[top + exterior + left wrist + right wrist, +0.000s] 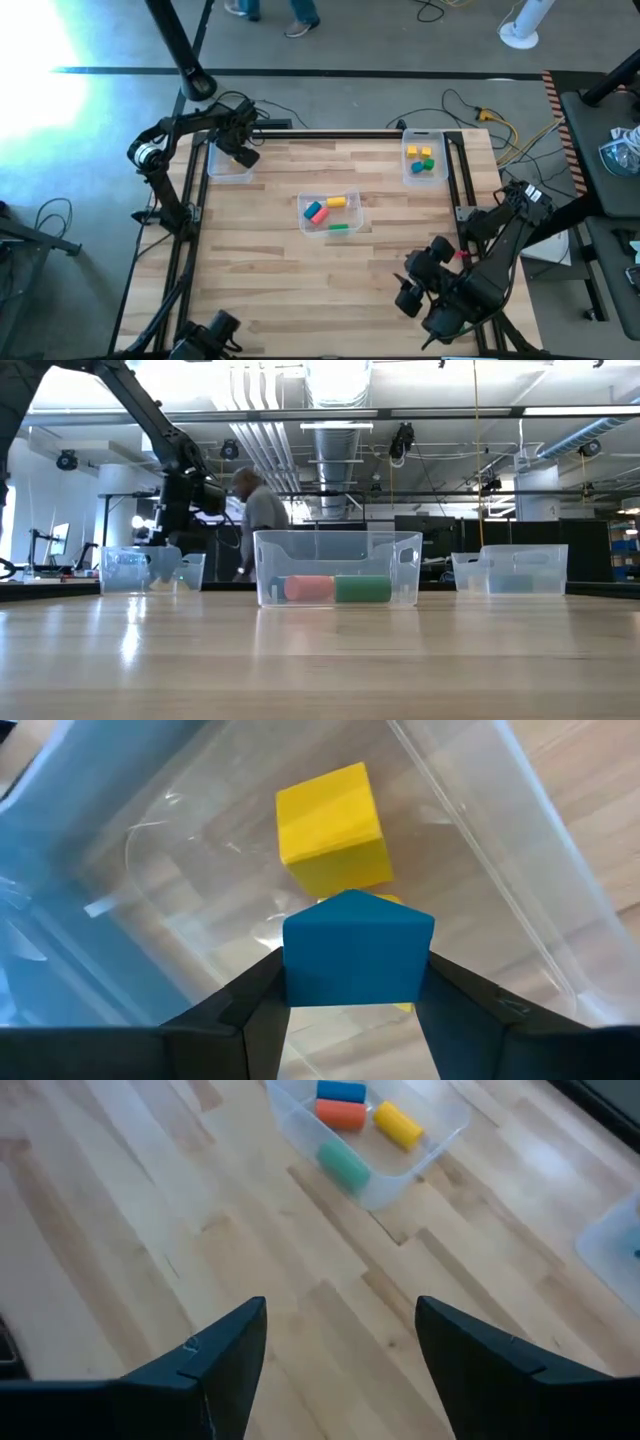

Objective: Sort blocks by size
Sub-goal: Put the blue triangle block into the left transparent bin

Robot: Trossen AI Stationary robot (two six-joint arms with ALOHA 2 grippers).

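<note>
The right gripper is held at the near right corner of the wooden table, above bare boards, with its fingers spread apart and nothing between them.

At the middle of the table a clear middle bin is set, and four elongated blocks are seen lying in it: a blue block, a red block, a yellow block and a green block. In the low view the red one and the green one are shown side by side against the bin's near wall.

Farther off, at the far right corner, a right bin is placed, in which several small blocks in yellow, green and blue are gathered.

At the far left corner, the left gripper is held over a left bin. Its fingers are clamped on a blue cube-like block, gripped by two opposite sides above the bin's floor. Beyond it, a yellow cube is seen resting on the floor of that bin, and a sliver of another yellow piece is partly hidden beneath the blue block.

Behind the table a person is seen in the room.
</note>
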